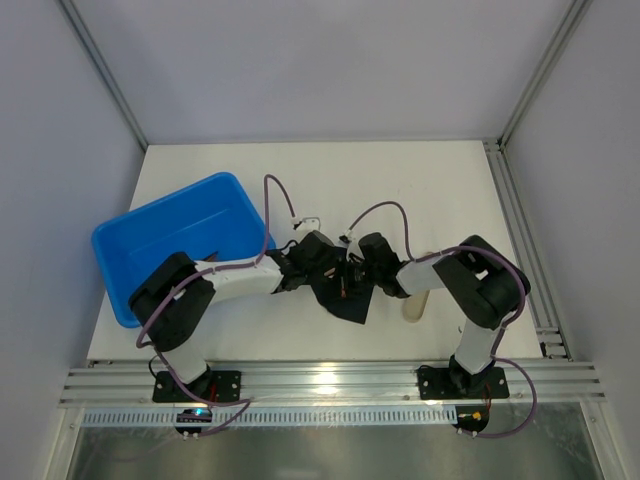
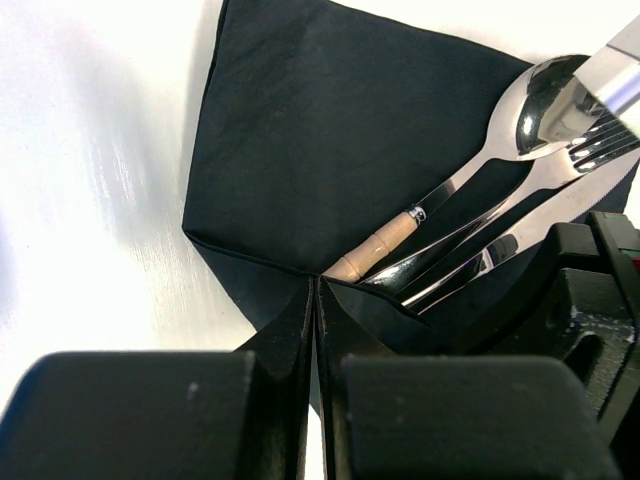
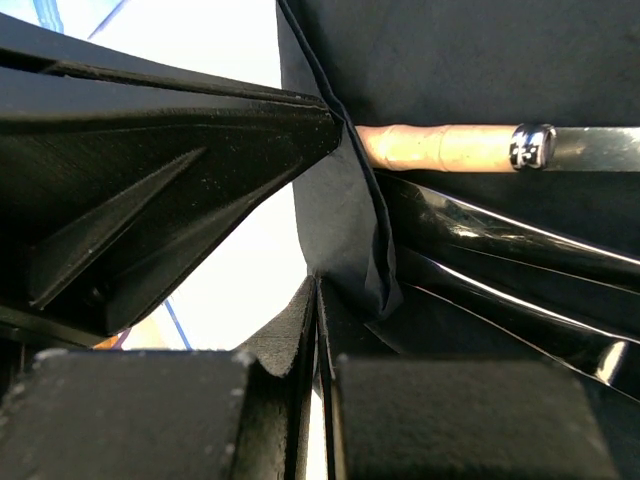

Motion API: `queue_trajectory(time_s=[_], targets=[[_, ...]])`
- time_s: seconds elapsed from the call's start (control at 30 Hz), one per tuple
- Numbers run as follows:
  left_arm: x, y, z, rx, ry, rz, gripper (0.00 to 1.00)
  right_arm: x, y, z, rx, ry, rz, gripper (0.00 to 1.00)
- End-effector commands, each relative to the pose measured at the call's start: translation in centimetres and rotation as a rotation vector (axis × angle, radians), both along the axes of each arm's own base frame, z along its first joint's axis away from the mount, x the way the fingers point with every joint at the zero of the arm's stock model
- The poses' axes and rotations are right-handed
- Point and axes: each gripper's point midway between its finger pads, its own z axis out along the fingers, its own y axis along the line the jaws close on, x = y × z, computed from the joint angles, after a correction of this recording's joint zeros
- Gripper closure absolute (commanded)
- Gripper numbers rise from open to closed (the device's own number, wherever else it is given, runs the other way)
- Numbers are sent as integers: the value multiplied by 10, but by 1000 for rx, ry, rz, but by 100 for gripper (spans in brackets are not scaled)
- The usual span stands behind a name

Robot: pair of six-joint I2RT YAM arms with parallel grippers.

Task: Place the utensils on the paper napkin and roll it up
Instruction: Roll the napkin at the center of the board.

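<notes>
From above I get bright, even light: the white table [image 1: 440,190] reads clean, shadows on it are soft, and one glare spot burns on the metal rail [image 1: 325,378]. In the left wrist view the tabletop washes out in pale streaks, the spoon [image 2: 545,100] throws hard reflections, and the black napkin [image 2: 330,140] shows little texture. Both wrist views have their own fingers [image 2: 150,420] close to the lens, dark and blurred

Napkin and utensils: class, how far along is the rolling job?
Done: the utensils lie on the napkin. In hand: the left gripper and right gripper are shut on its edge, lifted over the handles. Left: the roll itself; the napkin is mostly flat.
</notes>
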Motion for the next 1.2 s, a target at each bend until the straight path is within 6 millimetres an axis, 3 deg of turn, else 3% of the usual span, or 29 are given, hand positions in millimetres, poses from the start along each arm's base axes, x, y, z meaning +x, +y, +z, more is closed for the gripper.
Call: queue_trajectory(time_s=[0.0,0.1,0.5,0.67,1.0,1.17], targets=[[3,0,-1,-8,-5,17,100,-3,6,0,27,-25,21,96],[2,0,-4,-1,8,17,100,-1,6,1,25,-33,19,96],[1,3,-10,13,13,24,100,13,14,44,52,-137,39,96],[0,4,-9,10,12,24,100,12,17,38,58,-117,55,96],[1,4,-10,15,14,24,100,0,12,7,37,-41,63,96],[1,4,-13,18,21,25,100,-6,8,8,43,-45,66,96]])
